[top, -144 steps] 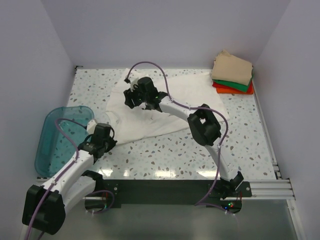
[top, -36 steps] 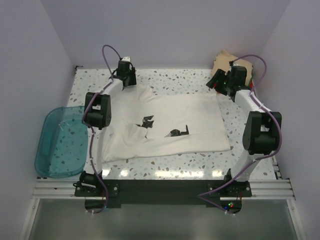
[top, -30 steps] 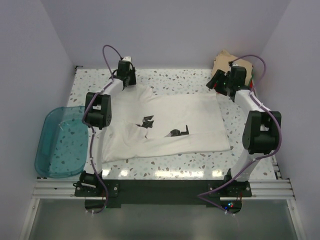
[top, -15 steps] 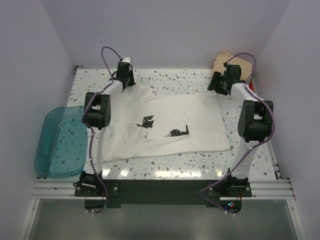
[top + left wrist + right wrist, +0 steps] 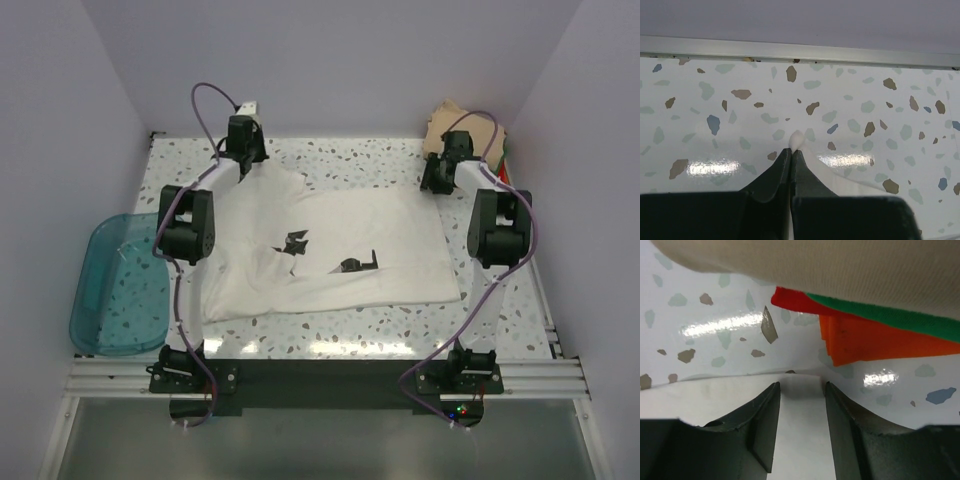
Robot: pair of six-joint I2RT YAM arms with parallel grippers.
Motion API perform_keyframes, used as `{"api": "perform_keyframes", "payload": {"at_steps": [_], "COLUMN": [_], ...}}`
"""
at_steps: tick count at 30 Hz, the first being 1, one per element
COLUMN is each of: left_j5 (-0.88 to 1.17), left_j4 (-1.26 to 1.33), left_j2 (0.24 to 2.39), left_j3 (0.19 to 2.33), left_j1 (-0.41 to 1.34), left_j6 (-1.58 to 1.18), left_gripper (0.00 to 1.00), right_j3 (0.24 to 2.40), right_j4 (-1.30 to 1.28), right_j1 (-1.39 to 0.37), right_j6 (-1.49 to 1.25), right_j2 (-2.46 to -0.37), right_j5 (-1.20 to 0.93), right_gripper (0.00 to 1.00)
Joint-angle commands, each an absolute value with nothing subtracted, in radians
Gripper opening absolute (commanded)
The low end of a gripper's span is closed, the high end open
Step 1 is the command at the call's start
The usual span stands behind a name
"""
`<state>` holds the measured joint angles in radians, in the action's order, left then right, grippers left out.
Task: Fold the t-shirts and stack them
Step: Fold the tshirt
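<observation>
A large white t-shirt (image 5: 330, 240) with a small black print lies spread over the middle of the table. My left gripper (image 5: 243, 160) is at its far left corner. In the left wrist view the gripper (image 5: 791, 150) is shut on that corner, with a white tip of cloth (image 5: 798, 139) poking past the fingertips. My right gripper (image 5: 432, 180) is at the shirt's far right corner. Its jaws (image 5: 801, 385) stand apart over the white cloth (image 5: 800, 440). Just beyond lies a folded stack: tan t-shirt (image 5: 840, 265) on top, then green (image 5: 880, 312) and orange-red (image 5: 875, 340).
A translucent teal bin (image 5: 115, 285) sits at the table's left edge. The folded stack (image 5: 437, 127) is in the far right corner against the walls, partly behind my right arm. The back wall rail (image 5: 800, 50) runs close beyond the left gripper.
The left gripper has moved far back to the shirt's far left corner and shut on it. The right gripper has moved onto the far right corner, and its jaws have narrowed.
</observation>
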<state>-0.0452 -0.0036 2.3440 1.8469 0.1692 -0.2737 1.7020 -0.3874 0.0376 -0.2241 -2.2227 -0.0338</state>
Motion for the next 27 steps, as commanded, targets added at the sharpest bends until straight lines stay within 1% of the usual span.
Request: {"api": "perform_keyframes", "payload": {"at_steps": [1,5,6,8,15,18,24,27], "left_j5": [-0.032,-0.031,-0.031,-0.029,-0.037,-0.040,-0.058,-0.069], "left_j4": [0.067,0.066,0.066,0.066,0.060,0.058,0.058,0.060], "left_j2": [2.279,2.278,2.275,2.270,2.238,2.211,2.119,2.063], "left_j3": [1.832,1.827,1.825,1.824,1.807,1.793,1.723,1.671], "left_j1": [0.156,0.155,0.153,0.153,0.152,0.149,0.144,0.144], "left_j6": [-0.279,-0.281,-0.282,-0.284,-0.287,-0.294,-0.319,-0.333], "left_gripper": [0.00,0.00,0.00,0.00,0.00,0.00,0.00,0.00], "right_j3": [1.753,1.761,1.761,1.758,1.761,1.746,1.660,1.622], "right_j4": [-0.411,-0.408,-0.410,-0.405,-0.413,-0.411,-0.354,-0.344], "right_j1": [0.034,0.034,0.034,0.034,0.034,0.034,0.034,0.034], "right_j6": [-0.232,-0.245,-0.252,-0.253,-0.264,-0.273,-0.302,-0.321], "right_j2": [-2.240,-2.252,-2.252,-2.249,-2.235,-2.208,-2.103,-2.054], "right_j5": [-0.003,-0.003,-0.003,-0.002,0.023,0.041,0.090,0.113], "right_gripper": [0.45,0.39,0.36,0.34,0.13,0.06,0.01,0.00]}}
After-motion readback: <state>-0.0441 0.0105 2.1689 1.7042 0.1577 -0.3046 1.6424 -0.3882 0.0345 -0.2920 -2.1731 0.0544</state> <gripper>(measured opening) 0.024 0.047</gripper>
